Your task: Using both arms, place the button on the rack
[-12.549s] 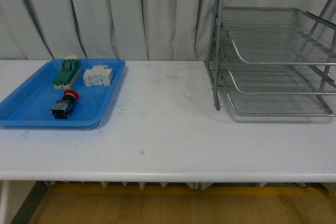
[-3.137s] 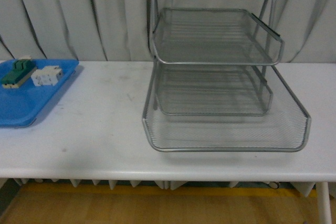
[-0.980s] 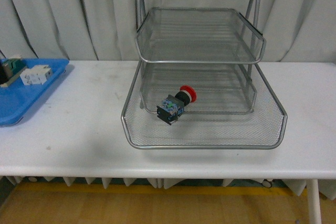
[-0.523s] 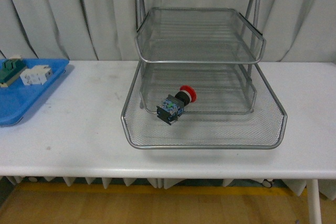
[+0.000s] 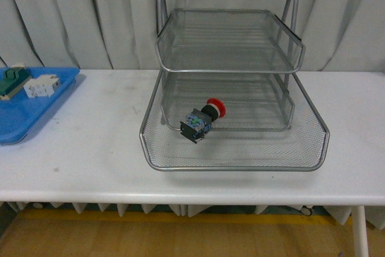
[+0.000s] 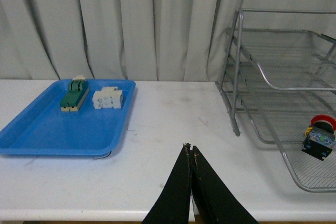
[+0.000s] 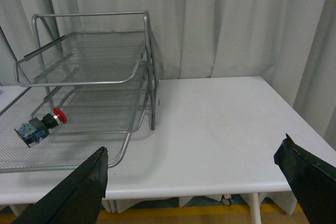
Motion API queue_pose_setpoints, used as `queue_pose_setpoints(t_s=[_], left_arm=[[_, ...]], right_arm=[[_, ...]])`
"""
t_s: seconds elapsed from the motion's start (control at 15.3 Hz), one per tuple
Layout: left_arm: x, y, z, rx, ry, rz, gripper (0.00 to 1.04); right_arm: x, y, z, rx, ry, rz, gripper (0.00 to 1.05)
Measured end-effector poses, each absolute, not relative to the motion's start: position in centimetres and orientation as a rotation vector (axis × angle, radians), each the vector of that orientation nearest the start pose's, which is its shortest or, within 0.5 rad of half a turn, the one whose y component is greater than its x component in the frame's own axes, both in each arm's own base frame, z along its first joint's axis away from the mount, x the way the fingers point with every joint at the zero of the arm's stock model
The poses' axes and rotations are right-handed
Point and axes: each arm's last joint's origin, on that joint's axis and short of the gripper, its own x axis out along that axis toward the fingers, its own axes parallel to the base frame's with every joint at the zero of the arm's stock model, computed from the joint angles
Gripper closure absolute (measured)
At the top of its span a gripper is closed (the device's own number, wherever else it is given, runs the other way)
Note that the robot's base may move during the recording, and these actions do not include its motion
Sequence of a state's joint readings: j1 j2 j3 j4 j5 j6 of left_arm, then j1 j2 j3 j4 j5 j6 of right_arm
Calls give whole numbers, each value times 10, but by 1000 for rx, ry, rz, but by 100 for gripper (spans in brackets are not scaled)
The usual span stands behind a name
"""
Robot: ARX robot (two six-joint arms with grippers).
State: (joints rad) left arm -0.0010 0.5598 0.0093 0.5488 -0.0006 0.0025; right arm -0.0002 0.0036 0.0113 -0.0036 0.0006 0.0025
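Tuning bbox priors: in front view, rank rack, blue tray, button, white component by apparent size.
1. rack
2. blue tray (cropped at frame edge)
3. button
4. white component; it sits farther back, so 3 vs 4 is unsure.

Left gripper (image 6: 189,149): two dark fingers pressed flat together, tapering to a single closed point. Right gripper (image 7: 194,146): two dark fingers spread wide apart, gripping nothing. Both seen from their wrist cameras.

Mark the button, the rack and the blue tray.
button (image 5: 196,126): front view, dark body.
rack (image 5: 258,145): front view, bare mesh of bottom tray.
blue tray (image 6: 58,129): left wrist view, bare floor.
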Motion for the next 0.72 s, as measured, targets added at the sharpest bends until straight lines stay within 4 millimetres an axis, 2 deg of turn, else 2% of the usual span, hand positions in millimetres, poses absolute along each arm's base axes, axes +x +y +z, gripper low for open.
queue_pose_setpoints(t_s=[0.72], left_arm=[[113, 0, 169, 2, -8, 0, 103]], right_arm=[[97, 0, 167, 2, -4, -1, 6]])
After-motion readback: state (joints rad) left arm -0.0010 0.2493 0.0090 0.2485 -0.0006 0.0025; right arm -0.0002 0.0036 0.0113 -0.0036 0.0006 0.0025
